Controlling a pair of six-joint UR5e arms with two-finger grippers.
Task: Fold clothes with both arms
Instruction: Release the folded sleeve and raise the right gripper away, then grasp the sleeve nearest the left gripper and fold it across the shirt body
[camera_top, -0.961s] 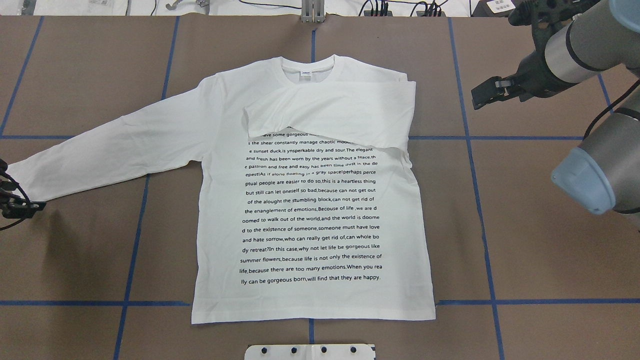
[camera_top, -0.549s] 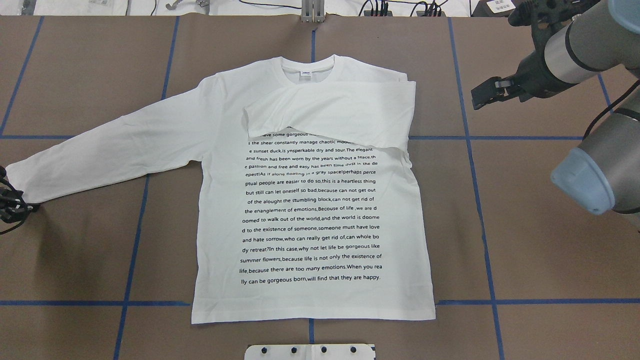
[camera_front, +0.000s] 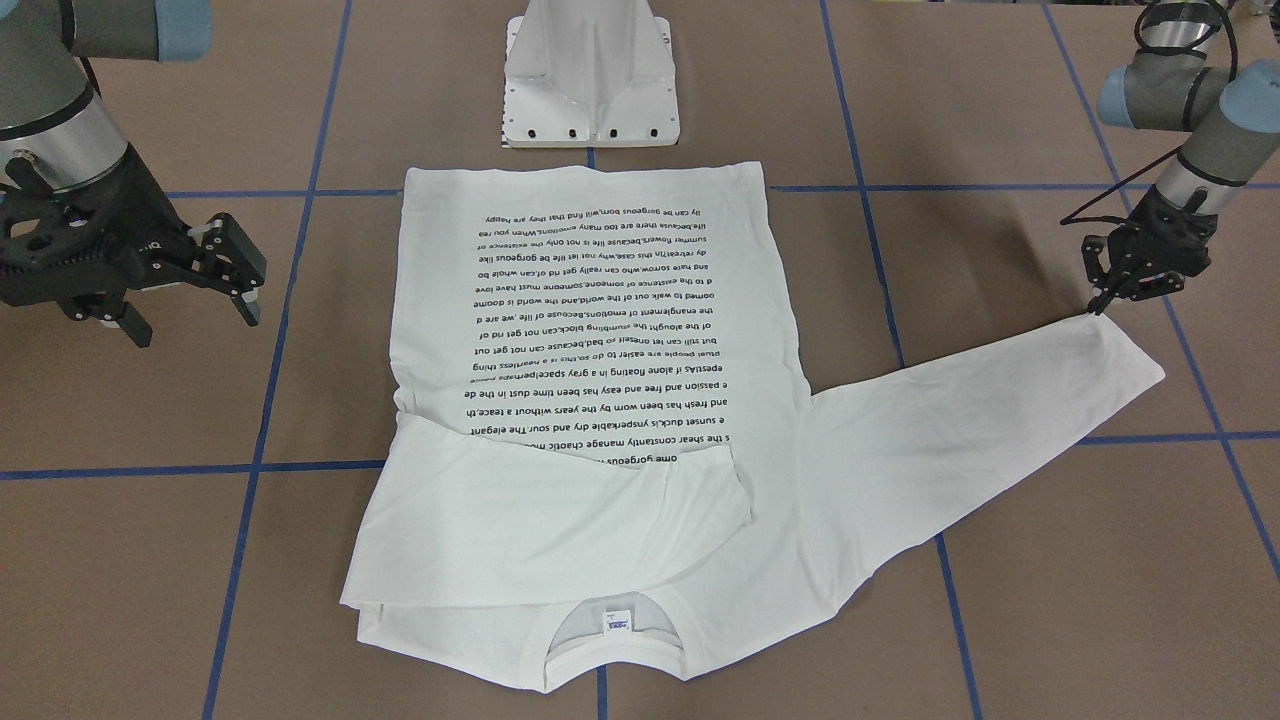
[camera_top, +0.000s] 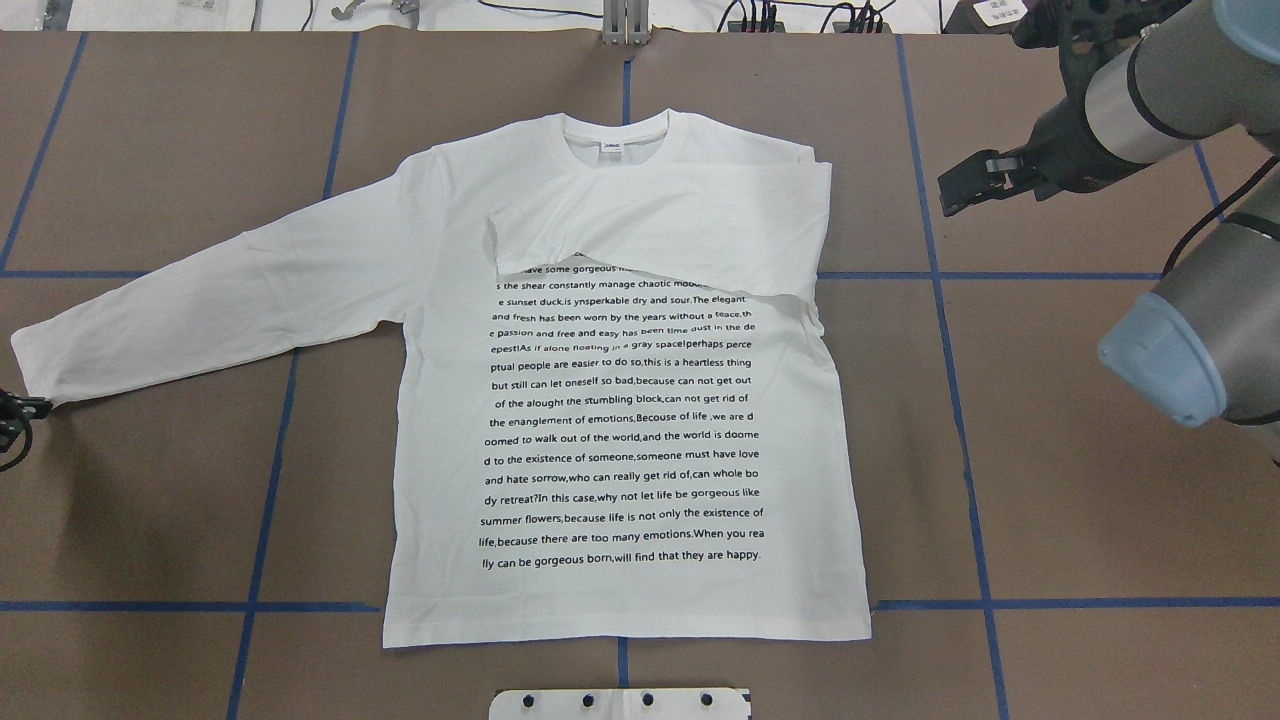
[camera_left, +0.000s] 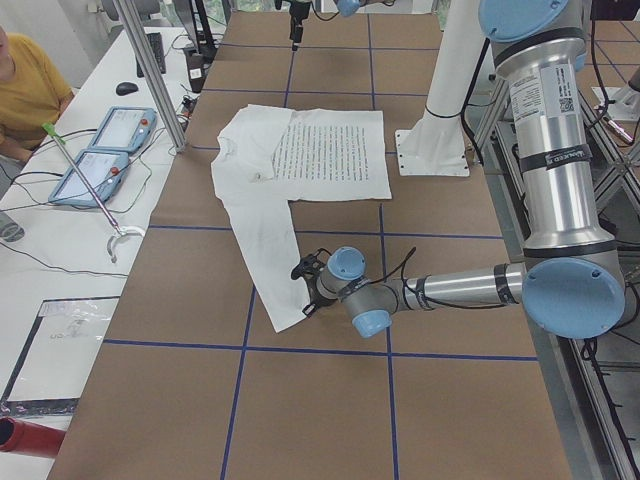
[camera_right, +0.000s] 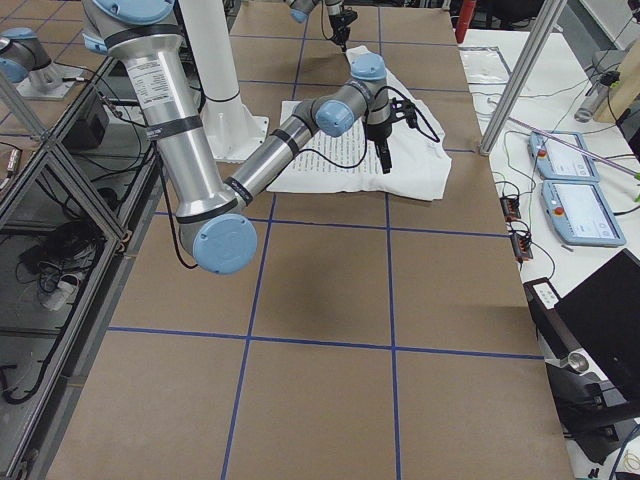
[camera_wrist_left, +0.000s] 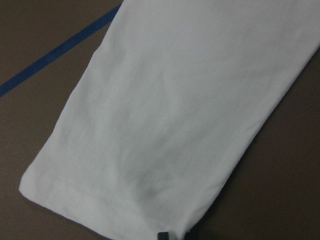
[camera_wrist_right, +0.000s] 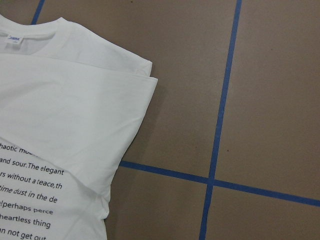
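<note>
The clothes are one white long-sleeved T-shirt (camera_top: 620, 440) lying flat with its black text up and the neckline (camera_top: 615, 135) at the far side. One sleeve (camera_top: 660, 225) is folded across the chest. The other sleeve (camera_top: 220, 300) stretches out to the robot's left. My left gripper (camera_front: 1110, 300) is low at that sleeve's cuff (camera_front: 1125, 345), closed, pinching the cuff corner; the overhead view shows only its edge (camera_top: 12, 415). My right gripper (camera_front: 195, 320) hangs open above bare table, right of the shirt (camera_top: 965, 190), holding nothing.
The white pedestal base (camera_front: 590, 90) stands at the shirt's hem side. Blue tape lines (camera_top: 950, 300) grid the brown table. A side bench holds two control tablets (camera_left: 100, 150), cables and a metal post (camera_left: 150, 70), with a person in yellow (camera_left: 25, 90) beside it.
My left gripper has slid further left, toward the view's edge, and closed on the cuff corner. My right gripper has not moved. The shirt has not moved.
</note>
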